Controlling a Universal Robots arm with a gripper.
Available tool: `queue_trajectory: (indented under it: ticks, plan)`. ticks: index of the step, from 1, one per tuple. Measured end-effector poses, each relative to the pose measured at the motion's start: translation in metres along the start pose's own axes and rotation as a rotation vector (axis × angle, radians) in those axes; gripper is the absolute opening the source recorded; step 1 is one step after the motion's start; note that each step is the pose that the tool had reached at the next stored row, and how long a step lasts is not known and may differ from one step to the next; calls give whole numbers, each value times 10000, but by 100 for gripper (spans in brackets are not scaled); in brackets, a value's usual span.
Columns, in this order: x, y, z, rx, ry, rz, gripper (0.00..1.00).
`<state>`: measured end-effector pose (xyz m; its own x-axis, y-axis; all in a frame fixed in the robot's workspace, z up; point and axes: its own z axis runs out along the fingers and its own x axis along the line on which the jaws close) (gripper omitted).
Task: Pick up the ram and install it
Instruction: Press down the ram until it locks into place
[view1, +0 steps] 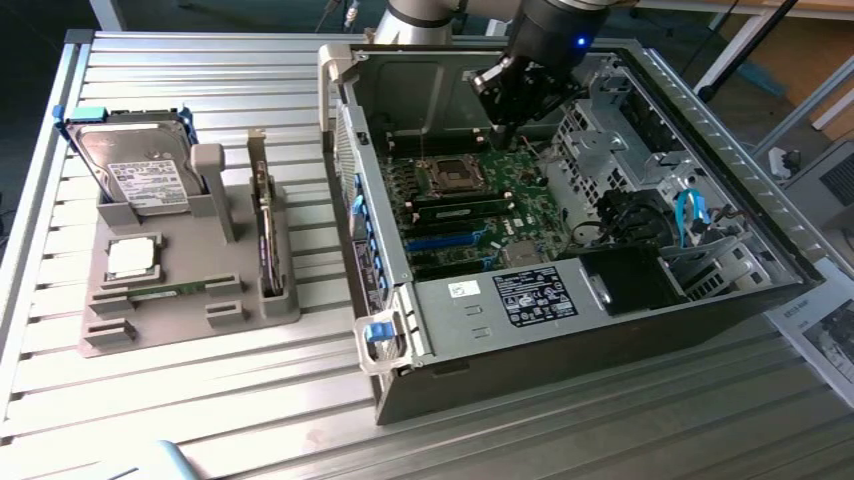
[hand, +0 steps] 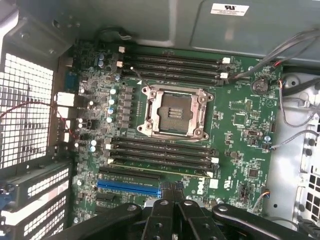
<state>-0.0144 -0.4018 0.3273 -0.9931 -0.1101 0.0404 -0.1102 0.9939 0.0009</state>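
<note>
Listing the bench, exterior view's left to right

1. Grey holder tray (view1: 254, 310), on the slatted table (view1: 187, 400) at the exterior view's left.
- Hard drive (view1: 134, 168), standing on edge at the back of the tray.
- Square silver-topped chip (view1: 131, 258), lying flat in front of the drive.
- Ram (view1: 171, 291), a thin green stick lying in a slot of the tray, just in front of the chip and well apart from the gripper.
- Expansion card (view1: 271, 235), upright on edge along the tray's right side.

2. Computer case (view1: 534, 350), open, side panel off.
- Motherboard (hand: 240, 125), with an empty processor socket (hand: 172, 114) between two banks of long slots. A green-edged stick (hand: 160, 170) sits in the lower bank.

3. Gripper (view1: 511, 127), hanging inside the case over the motherboard. Fingers (hand: 162, 210) are clenched together and hold nothing.
</note>
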Motion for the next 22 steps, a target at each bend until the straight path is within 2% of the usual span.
queue_trajectory:
  ticks: [2, 3, 11, 13, 14, 22]
  plan:
    - [9, 1, 1, -3, -68, 0, 10]
    - [9, 1, 2, -3, -74, -1, 10]
    - [10, 1, 2, -13, -76, 288, 10]
    - [10, 2, 4, -30, -76, 766, 10]
    - [10, 2, 4, -32, -76, 846, 10]
    - [11, 2, 4, -35, -81, 895, 10]
